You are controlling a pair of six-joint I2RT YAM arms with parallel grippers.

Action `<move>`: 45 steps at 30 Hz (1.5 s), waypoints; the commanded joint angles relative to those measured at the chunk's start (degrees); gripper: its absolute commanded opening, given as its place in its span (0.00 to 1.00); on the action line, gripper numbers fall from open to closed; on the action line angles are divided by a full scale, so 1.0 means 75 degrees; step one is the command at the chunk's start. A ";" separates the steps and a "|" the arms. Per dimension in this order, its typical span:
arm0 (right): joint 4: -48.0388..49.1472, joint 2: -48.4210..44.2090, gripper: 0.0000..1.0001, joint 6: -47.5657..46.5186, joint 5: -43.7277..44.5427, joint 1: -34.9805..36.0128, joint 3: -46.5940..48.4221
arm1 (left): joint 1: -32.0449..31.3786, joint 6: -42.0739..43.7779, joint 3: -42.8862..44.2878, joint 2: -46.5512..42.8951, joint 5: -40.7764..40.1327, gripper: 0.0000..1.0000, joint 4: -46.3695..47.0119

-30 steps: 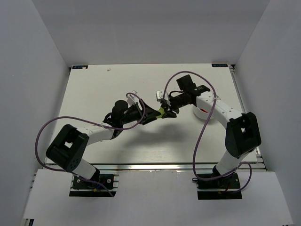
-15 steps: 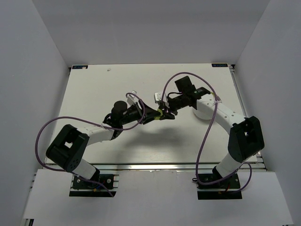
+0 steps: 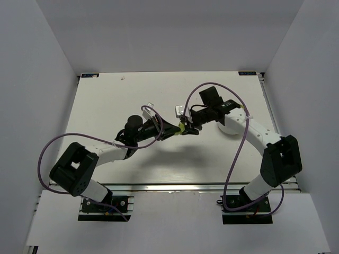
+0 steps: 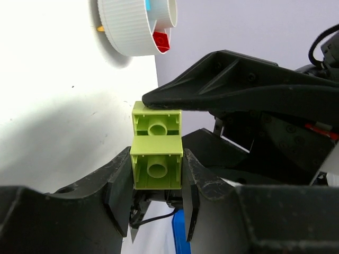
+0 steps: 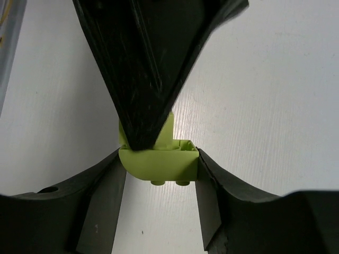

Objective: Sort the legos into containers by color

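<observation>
Though cropped, bowl (image 4: pixel 125 30) with 1 red lego (image 4: pixel 162 42).

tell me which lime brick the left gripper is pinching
The lower lime brick in the left wrist view, clamped by the left gripper; the upper lime brick sticks out above it.

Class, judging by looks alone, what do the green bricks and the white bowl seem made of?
Bricks: likely moulded plastic, smooth with a soft sheen. The signs are crisp edges and hollow insides with a round tube. Bowl: probably plastic too, matte white, with fine even ribs round its wall.
</observation>
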 commanded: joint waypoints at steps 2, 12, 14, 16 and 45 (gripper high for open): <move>-0.0349 -0.0648 0.00 -0.0383 0.0610 -0.0801 -0.0059 | 0.0005 0.0358 -0.0173 -0.0729 -0.0086 0.12 -0.0281; 0.0738 -0.2242 0.00 -0.0501 0.1874 -0.2114 -0.1416 | 0.0005 0.0604 -0.0244 -0.0940 -0.0122 0.12 -0.0621; 0.0647 -0.2418 0.00 -0.0734 0.1922 -0.2594 -0.1465 | 0.0005 0.0651 -0.0290 -0.1010 -0.0134 0.12 -0.0680; 0.0202 -0.2442 0.00 -0.1085 0.2028 -0.3073 -0.1348 | 0.0005 0.0675 -0.0326 -0.1069 -0.0145 0.12 -0.0703; 0.0928 -0.0790 0.20 -0.1439 0.2696 -0.4763 -0.0433 | 0.0005 0.0780 -0.0443 -0.1163 -0.0063 0.13 -0.0774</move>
